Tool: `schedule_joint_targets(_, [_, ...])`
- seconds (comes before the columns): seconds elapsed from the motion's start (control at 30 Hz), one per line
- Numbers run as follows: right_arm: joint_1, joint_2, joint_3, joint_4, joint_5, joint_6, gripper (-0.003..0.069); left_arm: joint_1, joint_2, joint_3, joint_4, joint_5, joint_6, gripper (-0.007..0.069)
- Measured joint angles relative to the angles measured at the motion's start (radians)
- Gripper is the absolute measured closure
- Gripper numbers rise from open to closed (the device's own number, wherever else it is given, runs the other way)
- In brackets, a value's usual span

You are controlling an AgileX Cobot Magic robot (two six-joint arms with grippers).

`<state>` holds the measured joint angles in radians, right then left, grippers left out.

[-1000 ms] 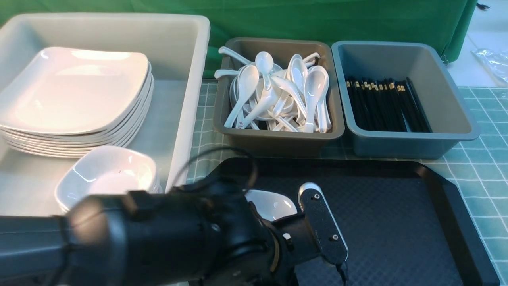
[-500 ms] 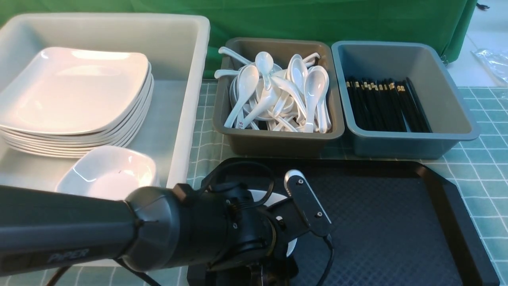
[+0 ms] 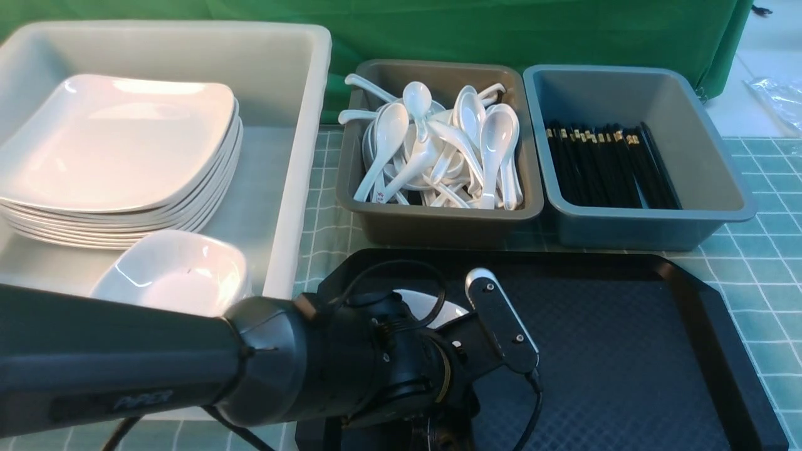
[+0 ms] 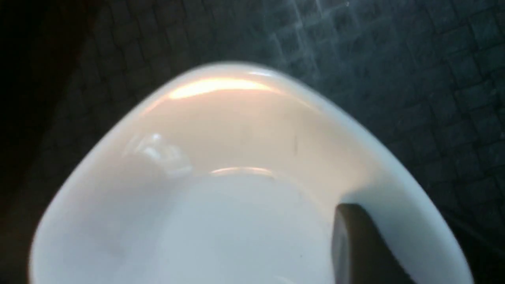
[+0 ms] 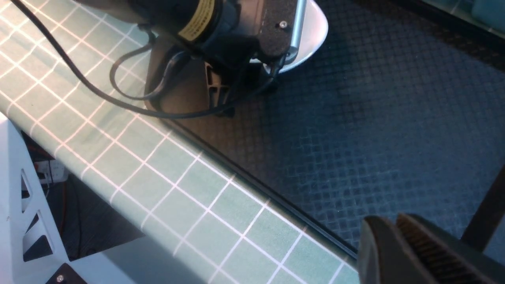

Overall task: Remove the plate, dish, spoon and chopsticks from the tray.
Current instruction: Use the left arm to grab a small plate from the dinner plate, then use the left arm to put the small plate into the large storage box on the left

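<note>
Right wrist view: the right gripper (image 5: 388,221) hangs over the near edge of the tray (image 5: 355,130), its ribbed fingers drawn together with nothing between them. Ahead, the left arm (image 3: 125,369) reaches in from the left to the tray's left part, where the left gripper (image 5: 270,67) meets the dish (image 4: 236,177) — the small white dish fills the left wrist view, with one dark finger (image 4: 363,244) lying at its rim. Whether the jaws are clamped on that rim or loose around it cannot be told, nor whether the dish sits on the diamond-textured surface or just above it.

Beyond the tray, on the left, a white tub (image 3: 301,125) holds a stack of plates (image 3: 119,144) and, nearer, a few nested small dishes (image 3: 175,272). To the tub's right, on the checked tablecloth (image 3: 770,269), stand a brown-grey bin (image 3: 438,219) heaped with white spoons (image 3: 438,150) and a blue-grey bin (image 3: 708,156) — black chopsticks (image 3: 608,166) lie side by side in it. A green cloth (image 3: 501,31) closes the scene.
</note>
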<state>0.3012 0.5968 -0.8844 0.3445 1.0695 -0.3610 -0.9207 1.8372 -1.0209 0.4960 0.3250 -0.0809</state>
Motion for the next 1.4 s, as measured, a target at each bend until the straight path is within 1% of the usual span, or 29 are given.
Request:
schedule_joint_targets(0.1, [0.000, 0.000, 0.000, 0.000, 0.000, 0.001, 0.0573, -0.025, -0.038, 0.001, -0.018, 0.028, 0.013, 0.0504])
schedule_joint_targets(0.17, [0.000, 0.000, 0.000, 0.000, -0.001, 0.001, 0.0571, -0.070, -0.112, 0.007, -0.047, 0.049, 0.023, 0.0573])
schedule_joint_targets(0.2, [0.000, 0.000, 0.000, 0.000, -0.003, 0.001, 0.0571, -0.086, -0.141, 0.009, -0.057, 0.056, 0.027, 0.0585])
schedule_joint_targets(0.23, [0.000, 0.000, 0.000, 0.000, -0.003, 0.001, 0.0571, -0.089, -0.148, 0.010, -0.058, 0.060, 0.029, 0.0589])
schedule_joint_targets(0.3, [0.000, 0.000, 0.000, 0.000, -0.028, 0.005, 0.0569, -0.133, -0.254, 0.012, -0.072, 0.077, 0.045, 0.0600])
schedule_joint_targets(0.4, [0.000, 0.000, 0.000, 0.000, -0.079, 0.030, 0.0569, -0.164, -0.398, 0.012, -0.071, 0.082, 0.053, 0.0603])
schedule_joint_targets(0.43, [0.000, 0.000, 0.000, 0.000, -0.084, 0.030, 0.0569, -0.164, -0.398, 0.012, -0.071, 0.083, 0.053, 0.0603])
schedule_joint_targets(0.5, [0.000, 0.000, 0.000, 0.000, -0.148, 0.041, 0.0569, -0.168, -0.524, 0.012, -0.057, 0.122, 0.055, 0.0603])
schedule_joint_targets(0.57, [0.000, 0.002, 0.000, 0.000, -0.167, 0.045, 0.0569, -0.164, -0.576, 0.012, -0.036, 0.165, 0.049, 0.0603])
schedule_joint_targets(0.63, [0.000, 0.021, -0.015, 0.002, -0.190, 0.049, 0.0587, -0.141, -0.657, 0.012, 0.011, 0.313, 0.027, 0.0603])
schedule_joint_targets(0.73, [0.000, 0.072, -0.055, 0.010, -0.202, 0.049, 0.0637, -0.062, -0.717, 0.013, 0.059, 0.550, 0.021, 0.0603])
schedule_joint_targets(0.83, [0.000, 0.103, -0.072, 0.026, -0.207, 0.042, 0.0641, 0.001, -0.723, 0.014, 0.065, 0.623, 0.030, 0.0603])
schedule_joint_targets(0.97, [0.000, 0.151, -0.078, 0.102, -0.203, -0.026, 0.0639, 0.125, -0.694, 0.014, 0.065, 0.643, 0.091, 0.0603])
schedule_joint_targets(1.13, [0.000, 0.160, -0.078, 0.134, -0.189, -0.074, 0.0639, 0.250, -0.649, 0.051, 0.065, 0.577, 0.214, 0.0603])
schedule_joint_targets(1.2, [0.000, 0.158, -0.078, 0.135, -0.185, -0.081, 0.0639, 0.286, -0.637, 0.085, 0.065, 0.539, 0.255, 0.0603])
schedule_joint_targets(1.4, [0.000, 0.158, -0.078, 0.136, -0.180, -0.105, 0.0635, 0.338, -0.626, 0.152, 0.091, 0.461, 0.283, 0.0603])
